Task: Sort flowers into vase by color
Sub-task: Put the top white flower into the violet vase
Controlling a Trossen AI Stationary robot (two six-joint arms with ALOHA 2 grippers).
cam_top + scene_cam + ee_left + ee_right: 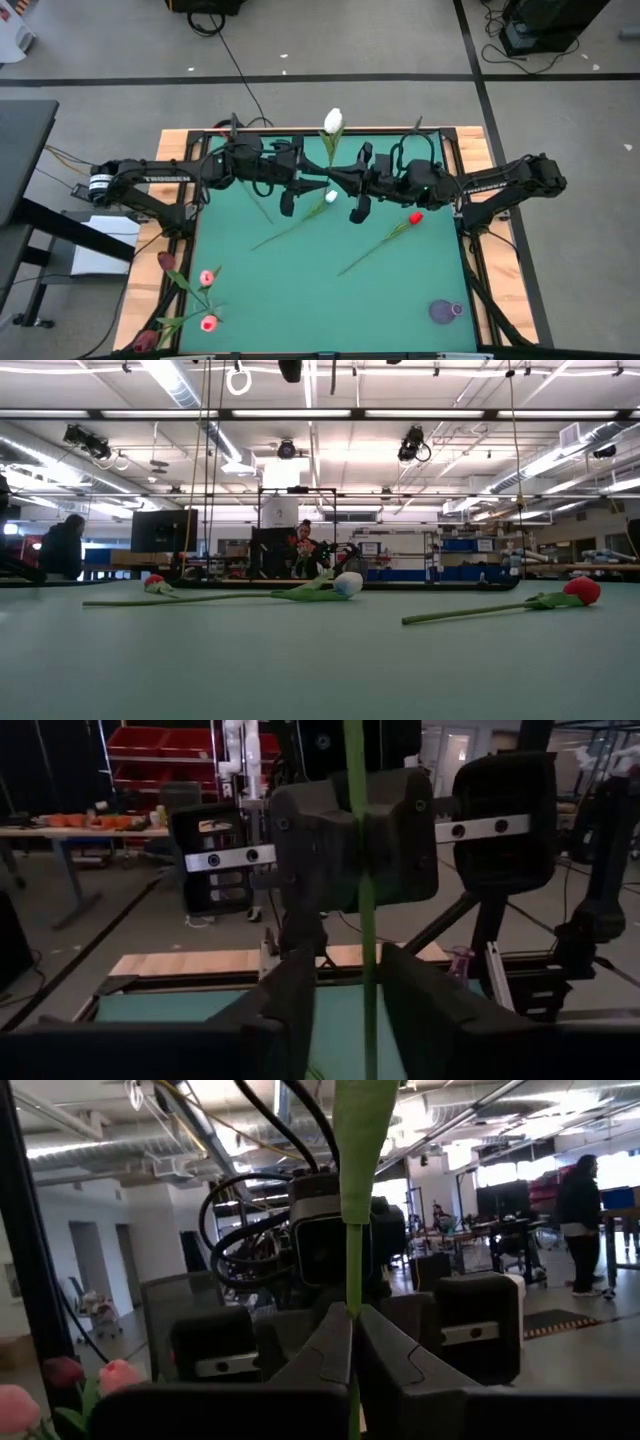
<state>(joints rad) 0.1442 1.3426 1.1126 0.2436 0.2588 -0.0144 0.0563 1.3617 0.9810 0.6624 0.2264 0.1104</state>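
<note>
A white tulip [333, 121] with a long green stem is held up between my two arms over the far middle of the table. My right gripper [352, 1330] is shut on its stem. My left gripper [350, 1000] faces it, open, with one finger on each side of the stem [366, 950] and a gap on both sides. A second white tulip [331, 197] and a red tulip [415, 217] lie flat on the green mat. A purple vase [446, 311] stands near the near right corner. My right gripper pinches the white tulip's thin stem [353, 1280] between its two fingers, just below a green leaf [360, 1140]. The fingers come level from the table's right and lie across the stem. The tulip is lifted clear, with its head [333, 121] leaning toward the far edge.
Pink tulips [207, 277] and dark red tulips [165, 261] are gathered at the near left corner. The mat [300, 300] has a wooden frame [180, 135] around it. In the low view the lying white tulip [347, 583] and the red tulip [581, 590] show on the mat.
</note>
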